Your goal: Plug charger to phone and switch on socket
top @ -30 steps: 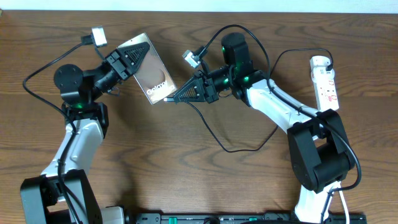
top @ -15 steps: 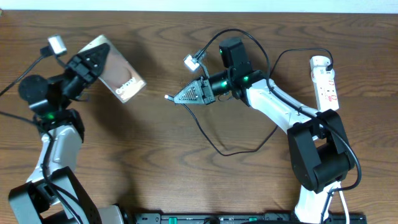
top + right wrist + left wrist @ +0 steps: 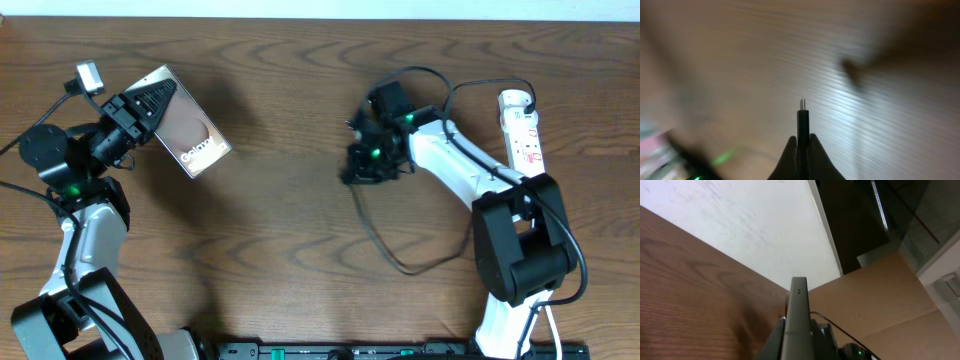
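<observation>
Near the bench (image 3: 280, 240) left edge, left claw (image 3: 148, 100) clamped on the phone (image 3: 192, 135), lettered face up. Wide bare wood between. Right of centre, right claw (image 3: 356, 172) pinched shut on the charger (image 3: 802, 120) tip. Socket (image 3: 525, 125) along the right edge. Versus half a second ago: right claw pulled back rightward, turned downward, gap to the phone wider.

Phone (image 3: 188, 133): between left jaws, its edge projecting ahead of them, off the surface (image 3: 270, 250).
Charger (image 3: 802, 120): connector between right jaws, tip ahead of them; cable trails behind onto surface.
Socket (image 3: 524, 130): on surface, well behind right jaws.
</observation>
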`<action>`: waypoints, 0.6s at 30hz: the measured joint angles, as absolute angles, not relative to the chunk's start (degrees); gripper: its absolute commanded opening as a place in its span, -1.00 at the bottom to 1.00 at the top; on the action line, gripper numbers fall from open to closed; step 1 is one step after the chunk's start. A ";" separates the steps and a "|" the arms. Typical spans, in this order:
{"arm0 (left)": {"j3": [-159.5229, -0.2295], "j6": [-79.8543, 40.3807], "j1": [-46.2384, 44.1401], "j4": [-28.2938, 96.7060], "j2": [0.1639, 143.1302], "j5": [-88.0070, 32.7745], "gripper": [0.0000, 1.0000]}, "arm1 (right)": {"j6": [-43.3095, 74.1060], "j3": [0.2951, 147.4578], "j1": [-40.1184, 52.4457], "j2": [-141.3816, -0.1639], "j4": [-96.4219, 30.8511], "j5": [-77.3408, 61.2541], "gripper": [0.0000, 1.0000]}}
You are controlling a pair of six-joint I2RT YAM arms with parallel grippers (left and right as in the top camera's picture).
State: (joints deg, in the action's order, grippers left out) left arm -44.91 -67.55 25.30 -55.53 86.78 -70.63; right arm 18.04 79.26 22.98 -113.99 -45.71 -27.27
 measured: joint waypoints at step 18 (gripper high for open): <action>-44.91 -67.75 25.30 -55.53 86.78 -72.55 -0.86 | 25.26 73.41 26.44 -113.99 -56.42 -5.32 -0.97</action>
